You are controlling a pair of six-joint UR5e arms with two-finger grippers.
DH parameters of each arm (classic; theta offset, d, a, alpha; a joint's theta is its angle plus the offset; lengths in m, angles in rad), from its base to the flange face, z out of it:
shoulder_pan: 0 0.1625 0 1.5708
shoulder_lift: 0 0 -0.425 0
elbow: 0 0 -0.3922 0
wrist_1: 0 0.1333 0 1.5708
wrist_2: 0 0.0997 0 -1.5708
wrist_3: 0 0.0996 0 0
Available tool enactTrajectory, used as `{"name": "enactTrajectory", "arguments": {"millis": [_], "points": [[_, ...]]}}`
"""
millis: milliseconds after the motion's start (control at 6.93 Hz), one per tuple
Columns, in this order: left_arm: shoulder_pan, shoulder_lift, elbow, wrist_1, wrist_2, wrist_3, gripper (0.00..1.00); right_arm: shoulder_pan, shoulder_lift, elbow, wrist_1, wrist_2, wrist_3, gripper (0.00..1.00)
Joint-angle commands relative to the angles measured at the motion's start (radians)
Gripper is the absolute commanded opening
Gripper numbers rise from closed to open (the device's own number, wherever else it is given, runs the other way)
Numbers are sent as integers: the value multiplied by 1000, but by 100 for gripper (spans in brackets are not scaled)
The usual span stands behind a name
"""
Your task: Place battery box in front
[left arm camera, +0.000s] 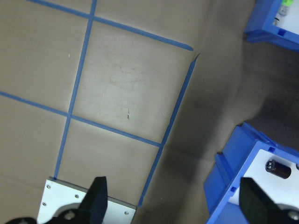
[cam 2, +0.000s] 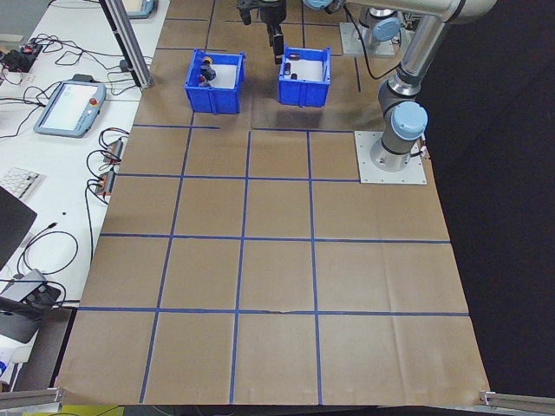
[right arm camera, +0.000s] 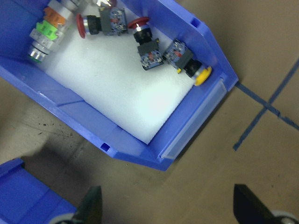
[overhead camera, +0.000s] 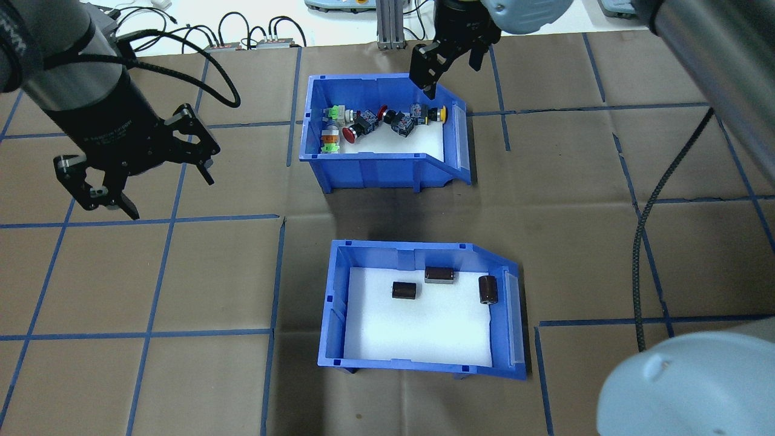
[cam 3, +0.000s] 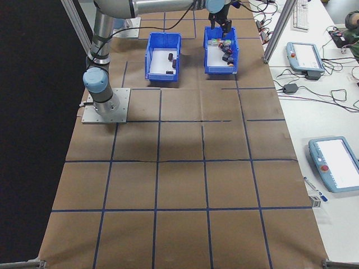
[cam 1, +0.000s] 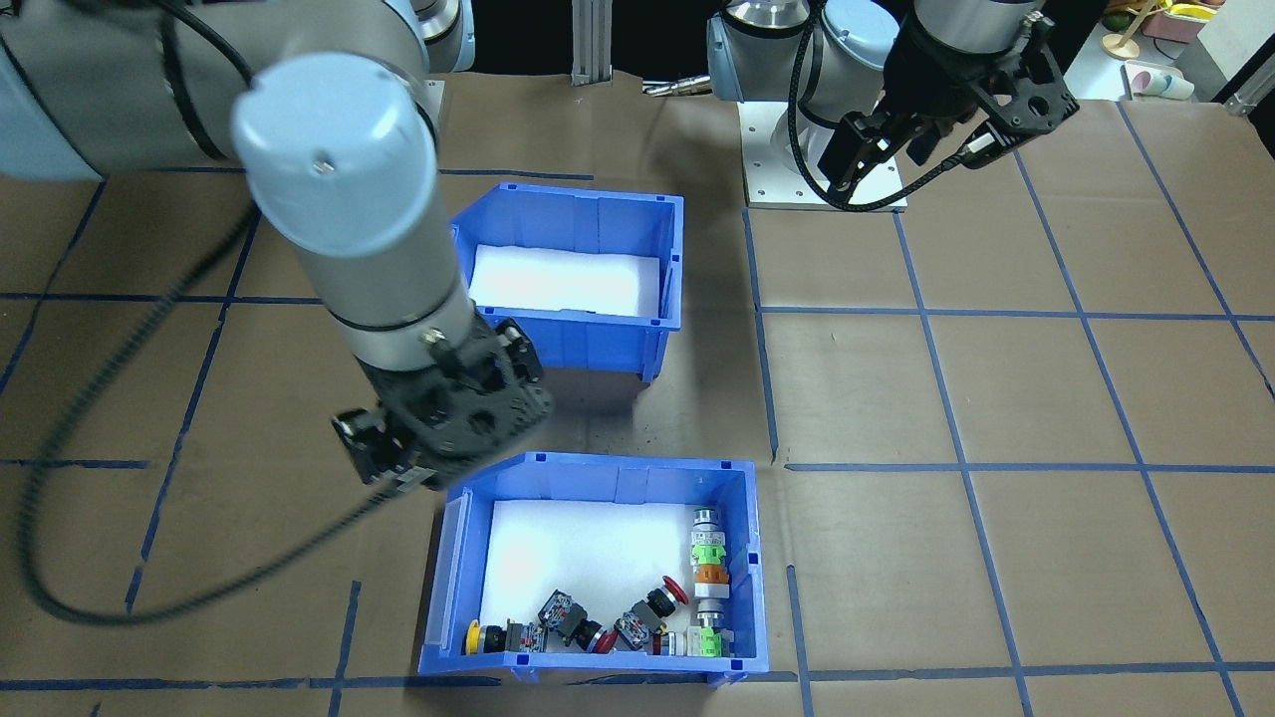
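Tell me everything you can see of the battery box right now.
The battery box is a blue plastic bin with a sloped open front fitted with a clear strip, lined with white foam. Three small dark cylindrical batteries lie loose on the liner near its far wall. It stands upright on the brown table cover, nearer the robot than the identical bin of push-button switches, with a gap between them. Nothing grips or touches it; both grippers are clear of it.

Bright, even light; foam glare
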Motion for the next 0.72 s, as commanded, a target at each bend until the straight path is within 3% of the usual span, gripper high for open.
{"name": "enactTrajectory", "arguments": {"millis": [0,144,289,577], "points": [[-31,53,-142,6,-91,-543,99,93,99,-116,-11,3,-255,100],[-68,68,-197,32,-208,-769,99,110,124,-137,-6,15,-259,100],[-95,70,-260,138,-219,-842,99,140,135,-137,-11,13,-336,100],[-172,76,-433,420,-317,-1096,99,214,166,-96,-9,1,-455,100]]}}
